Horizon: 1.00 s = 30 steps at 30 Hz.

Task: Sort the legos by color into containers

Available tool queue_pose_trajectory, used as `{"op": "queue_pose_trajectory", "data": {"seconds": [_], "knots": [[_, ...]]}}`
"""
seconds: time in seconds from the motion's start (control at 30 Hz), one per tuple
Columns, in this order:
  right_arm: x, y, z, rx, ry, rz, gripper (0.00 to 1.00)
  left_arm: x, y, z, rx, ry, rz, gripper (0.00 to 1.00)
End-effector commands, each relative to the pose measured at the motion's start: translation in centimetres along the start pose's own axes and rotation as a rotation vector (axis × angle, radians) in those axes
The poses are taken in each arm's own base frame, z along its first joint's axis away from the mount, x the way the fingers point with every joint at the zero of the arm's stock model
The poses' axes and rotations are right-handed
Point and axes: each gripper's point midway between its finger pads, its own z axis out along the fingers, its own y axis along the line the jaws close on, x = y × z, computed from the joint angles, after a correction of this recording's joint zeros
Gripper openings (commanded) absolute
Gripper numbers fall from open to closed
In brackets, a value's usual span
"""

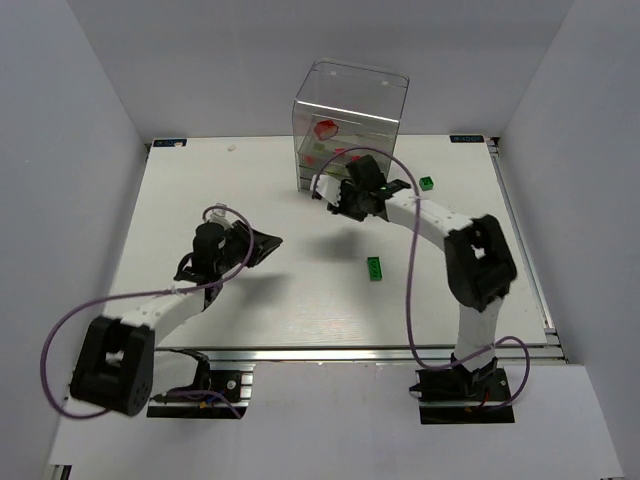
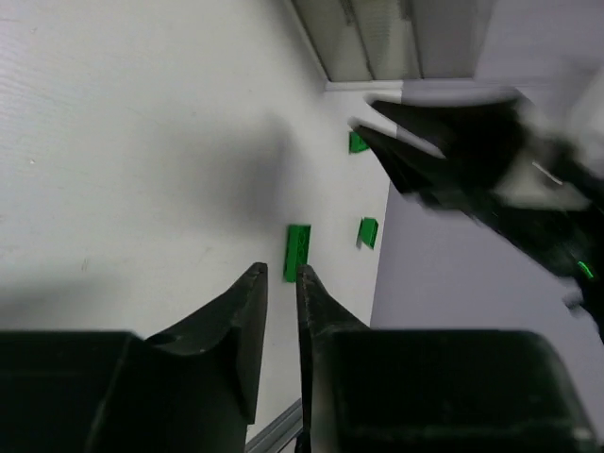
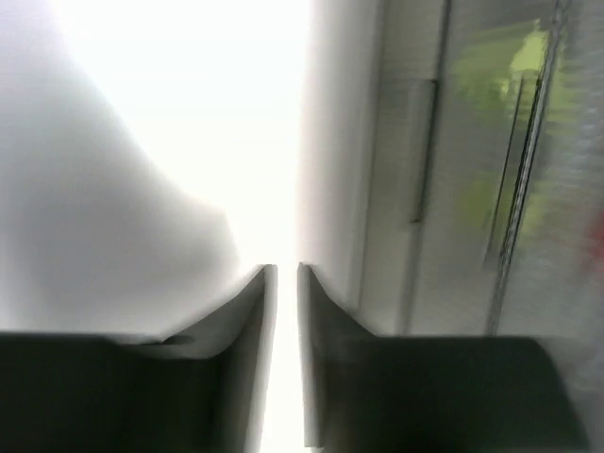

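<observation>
**Both claws narrow and empty, three green bricks lying loose**

Black arm bases are sitting at the near edge of the white desk. From the left base an arm is bending over the left half of the desk. The left claw is pointing across toward the right, its two dark fingers only a narrow slit apart with nothing between them. Just ahead of it in the left wrist view, a dark green brick is lying flat near the middle of the desk, apart from everything else. A second dark green brick is lying farther off, just beside the right front corner of the container. A third green patch is showing at the desk's right edge. It is a brick too, lying on the desk.

The right arm is reaching toward the far side, with the right claw just in front of the container's lower drawers. Its fingers are also standing a thin slit apart, gripping nothing. The container, a tall clear box, is standing at the far edge of the desk. Inside it, a rounded red piece is resting on an upper level. Yellow-green bricks are lying inside too, showing only as blurred patches in the right wrist view.
</observation>
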Motion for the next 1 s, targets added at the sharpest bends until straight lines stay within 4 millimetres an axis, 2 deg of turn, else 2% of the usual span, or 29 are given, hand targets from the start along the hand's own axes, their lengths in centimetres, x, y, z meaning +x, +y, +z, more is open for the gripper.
{"op": "queue_pose_trajectory", "data": {"seconds": [0.0, 0.03, 0.07, 0.1, 0.13, 0.17, 0.2, 0.23, 0.27, 0.3, 0.33, 0.4, 0.43, 0.47, 0.53, 0.57, 0.6, 0.67, 0.7, 0.73, 0.97], "knots": [[-5.1, 3.6, -8.1, -0.213, -0.275, 0.119, 0.38, -0.4, -0.8, 2.9, 0.073, 0.014, -0.043, 0.27], [-5.3, 3.0, -10.2, -0.192, -0.313, 0.184, 0.67, -0.8, -1.2, 3.9, 0.093, 0.010, -0.038, 0.25], [-5.2, 3.4, -10.9, -0.191, -0.330, 0.222, 0.75, -0.8, -1.3, 4.8, 0.097, 0.021, -0.040, 0.24], [-4.3, 5.1, -11.1, -0.236, -0.331, 0.260, 0.79, -0.5, 0.4, 6.5, 0.058, 0.044, -0.070, 0.24], [-3.8, 5.1, -11.8, -0.241, -0.343, 0.300, 0.80, -1.1, -1.7, 7.8, 0.126, 0.048, -0.051, 0.26], [-3.5, 5.0, -13.0, -0.239, -0.355, 0.338, 0.78, -0.9, -2.0, 8.9, 0.138, 0.061, -0.052, 0.28], [-3.4, 6.2, -13.5, -0.289, -0.366, 0.396, 0.73, -1.2, -1.9, 10.0, 0.142, 0.064, -0.066, 0.31], [-2.7, 6.2, -14.0, -0.298, -0.372, 0.436, 0.64, -1.2, -2.2, 12.2, 0.158, 0.078, -0.065, 0.34], [-2.6, 6.1, -15.0, -0.297, -0.389, 0.465, 0.28, -1.0, -2.3, 13.2, 0.160, 0.084, -0.071, 0.40], [-2.5, 6.2, -15.4, -0.309, -0.405, 0.519, 0.11, -1.4, -2.4, 14.1, 0.167, 0.076, -0.085, 0.42], [-1.9, 6.8, -15.4, -0.323, -0.403, 0.551, 0.00, -1.6, -2.6, 16.0, 0.182, 0.070, -0.086, 0.44], [-1.5, 5.8, -16.5, -0.293, -0.437, 0.602, 0.00, -1.8, -2.8, 17.7, 0.195, 0.069, -0.112, 0.49], [-1.3, 6.1, -16.7, -0.303, -0.439, 0.647, 0.00, -1.7, -1.8, 18.9, 0.183, 0.072, -0.128, 0.50], [-1.3, 6.0, -17.1, -0.300, -0.449, 0.664, 0.00, -2.0, -3.1, 20.0, 0.214, 0.066, -0.125, 0.51], [-0.8, 5.2, -17.7, -0.291, -0.463, 0.721, 0.00, -1.9, -3.1, 21.5, 0.198, 0.069, -0.145, 0.53], [-0.4, 4.8, -17.9, -0.286, -0.467, 0.744, 0.00, -1.9, -1.9, 22.6, 0.175, 0.063, -0.154, 0.53], [-0.3, 4.8, -18.1, -0.295, -0.474, 0.756, 0.00, -2.3, -3.2, 23.4, 0.198, 0.053, -0.148, 0.53], [0.3, 4.1, -18.4, -0.277, -0.485, 0.785, 0.00, -2.3, -2.6, 24.7, 0.180, 0.035, -0.153, 0.53], [0.4, 4.0, -18.5, -0.276, -0.491, 0.790, 0.00, -2.9, -3.3, 25.2, 0.195, 0.018, -0.152, 0.53], [0.9, 3.5, -18.6, -0.259, -0.495, 0.801, 0.00, -2.5, -3.5, 25.6, 0.197, 0.017, -0.151, 0.53], [2.3, 2.9, -18.9, -0.237, -0.503, 0.822, 0.00, -2.5, -3.4, 27.6, 0.208, -0.022, -0.166, 0.51]]}}
